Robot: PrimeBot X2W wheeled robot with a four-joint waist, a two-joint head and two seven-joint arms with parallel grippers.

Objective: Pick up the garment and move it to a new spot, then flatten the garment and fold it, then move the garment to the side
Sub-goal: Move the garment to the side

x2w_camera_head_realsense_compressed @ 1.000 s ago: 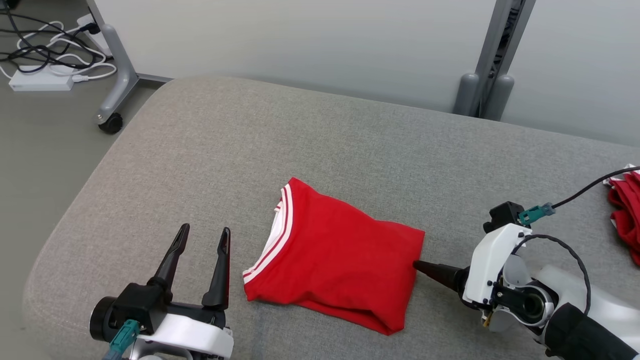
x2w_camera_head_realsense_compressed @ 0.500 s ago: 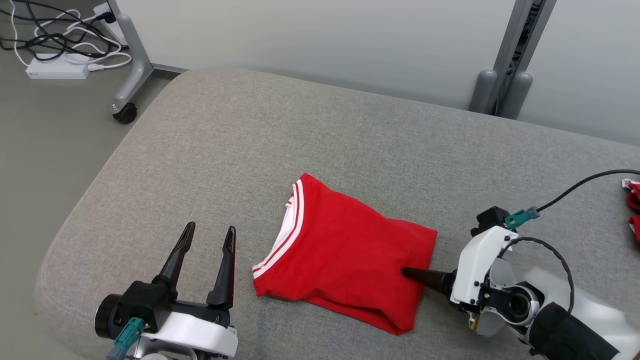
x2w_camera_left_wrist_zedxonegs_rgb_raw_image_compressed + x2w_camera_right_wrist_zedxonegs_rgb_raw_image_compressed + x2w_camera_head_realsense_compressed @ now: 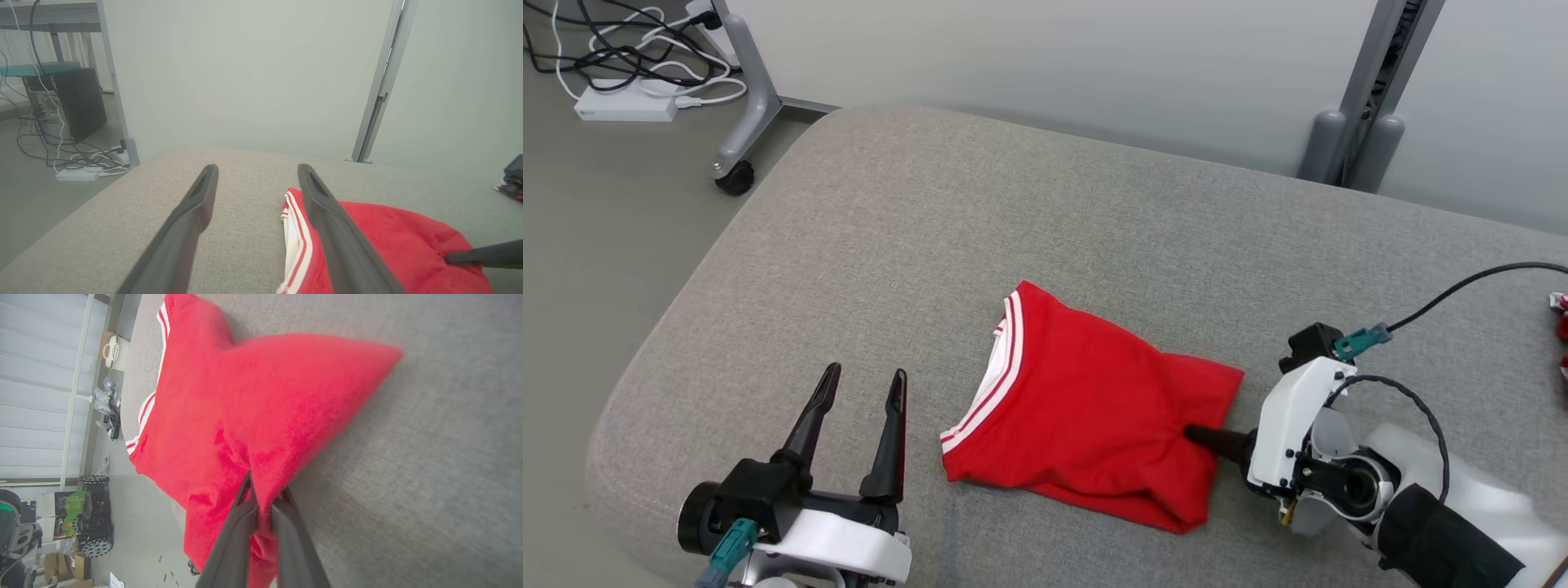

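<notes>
Grey woven upholstery (image 3: 915, 245) stretches out in front of a pale partition wall (image 3: 1054, 65). On it, near the middle, lies the folded red garment (image 3: 1086, 408), its white-striped collar turned to the left. The right gripper (image 3: 1194, 433) is pinched tight on the garment's right edge, with cloth bunched between its fingers. The left gripper (image 3: 865, 374) is spread wide and holds nothing, just left of the collar.
</notes>
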